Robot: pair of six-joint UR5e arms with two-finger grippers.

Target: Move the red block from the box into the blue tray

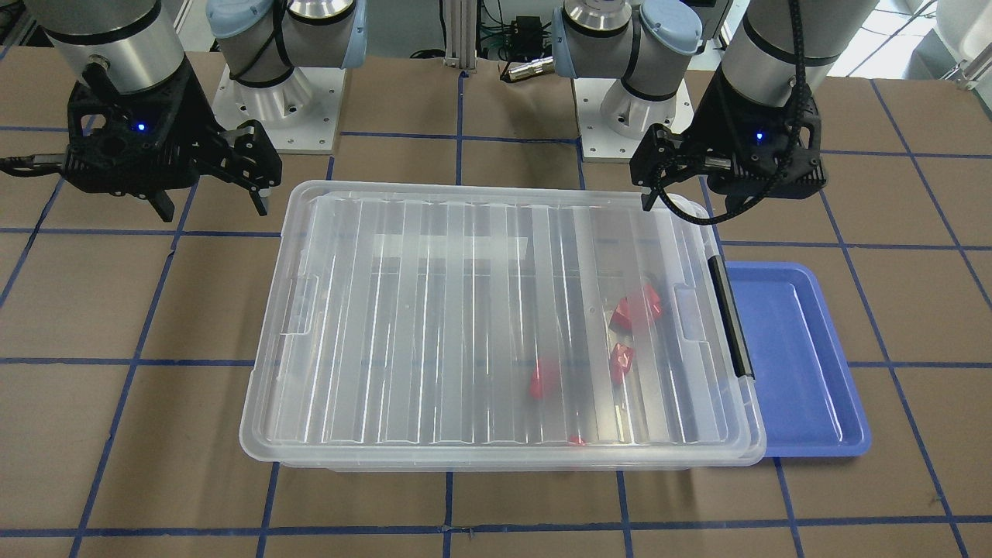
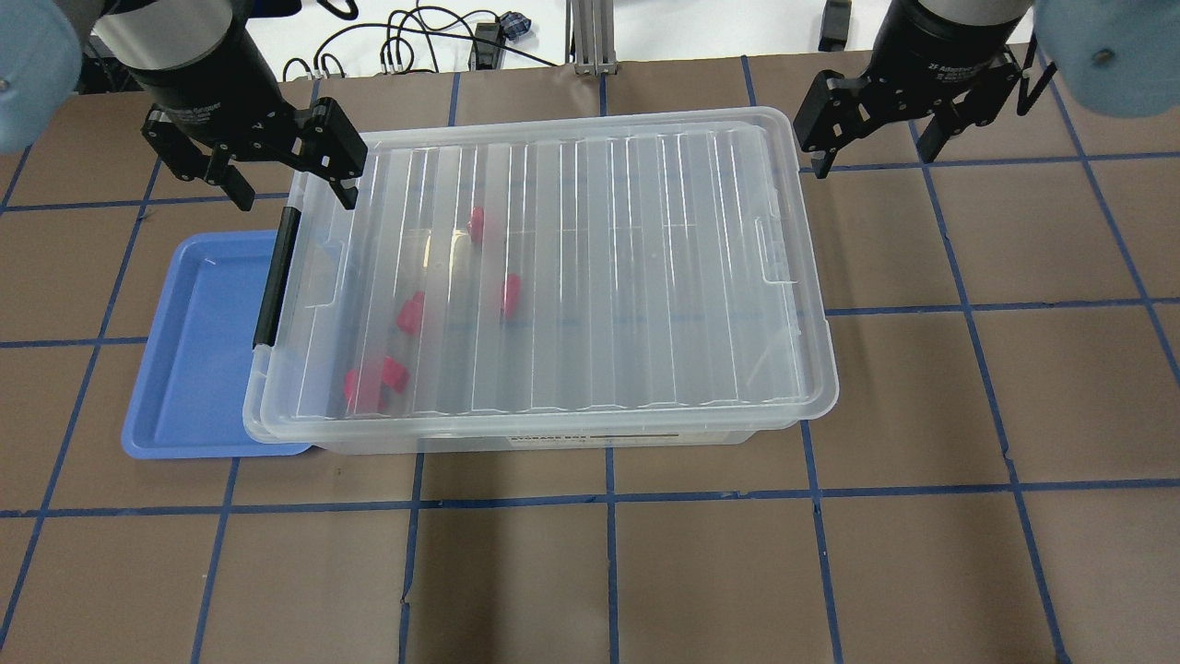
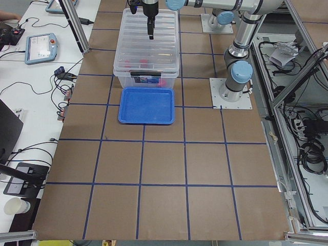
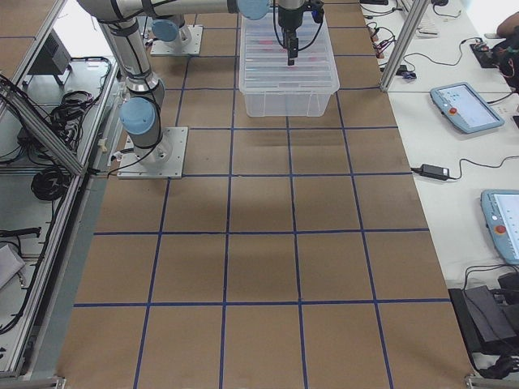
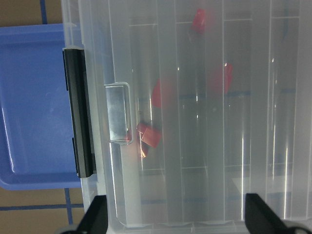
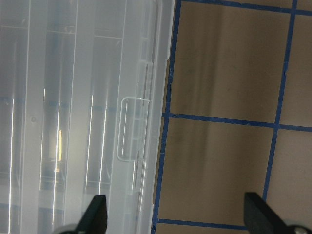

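Note:
The box (image 2: 627, 267) is a clear bin with its ribbed lid on and a black latch bar (image 2: 275, 277) at its left end. Several red blocks (image 2: 373, 383) lie inside near that end, seen through the lid, also in the front view (image 1: 635, 306) and left wrist view (image 5: 151, 136). The blue tray (image 2: 203, 350) sits empty against the latch end, partly under the box rim. My left gripper (image 2: 290, 189) hovers open and empty over the box's far left corner. My right gripper (image 2: 876, 152) hovers open and empty just beyond the far right corner.
The table is brown board with a blue tape grid (image 2: 608, 498). Both arm bases (image 1: 271, 108) stand behind the box in the front view. Cables (image 2: 415, 46) run along the far edge.

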